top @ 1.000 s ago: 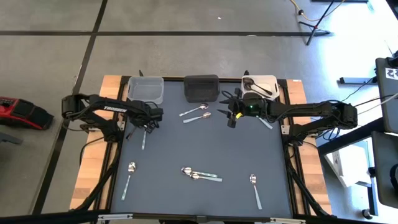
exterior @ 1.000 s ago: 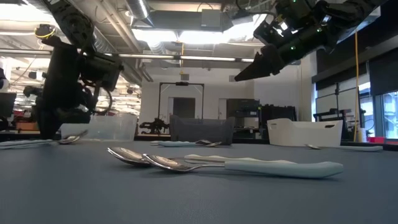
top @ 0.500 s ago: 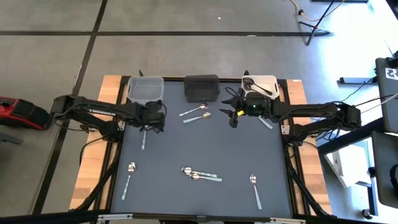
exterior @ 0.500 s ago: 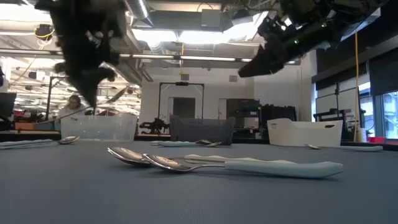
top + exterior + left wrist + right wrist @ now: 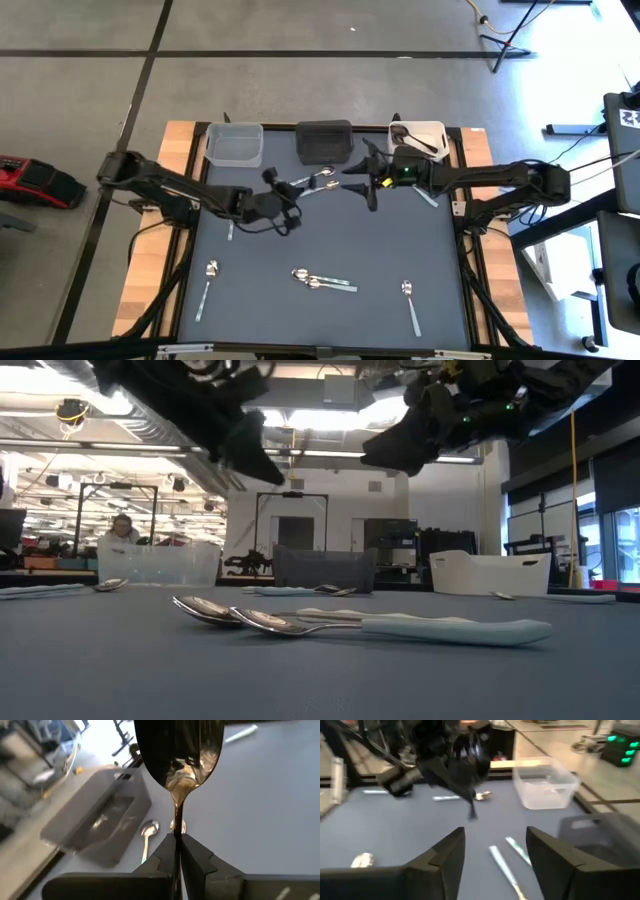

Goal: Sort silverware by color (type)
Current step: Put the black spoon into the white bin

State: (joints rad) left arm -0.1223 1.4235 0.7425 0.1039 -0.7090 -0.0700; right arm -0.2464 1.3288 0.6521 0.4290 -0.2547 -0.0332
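Left wrist view: my left gripper [image 5: 177, 842] is clamped on the thin neck of a shiny metal spoon with a golden-tinted bowl [image 5: 179, 755], bowl standing out beyond the fingertips. Stiff, light, slick; a pinch this narrow could let it swivel, so I judge slow wrist moves best.

From above, the left gripper [image 5: 272, 203] hovers over the dark blue tabletop [image 5: 400, 250], toward its far edge, near the black rectangular bin [image 5: 323, 140]. My right gripper [image 5: 368, 180], jaws wide apart and empty, hangs just beside it; two silver spoons [image 5: 315, 182] lie between us. Tight there.

Clear bin [image 5: 234, 143] and white bin [image 5: 416, 135] flank the black one along the far edge. More room toward the near edge, where other spoons lie scattered.
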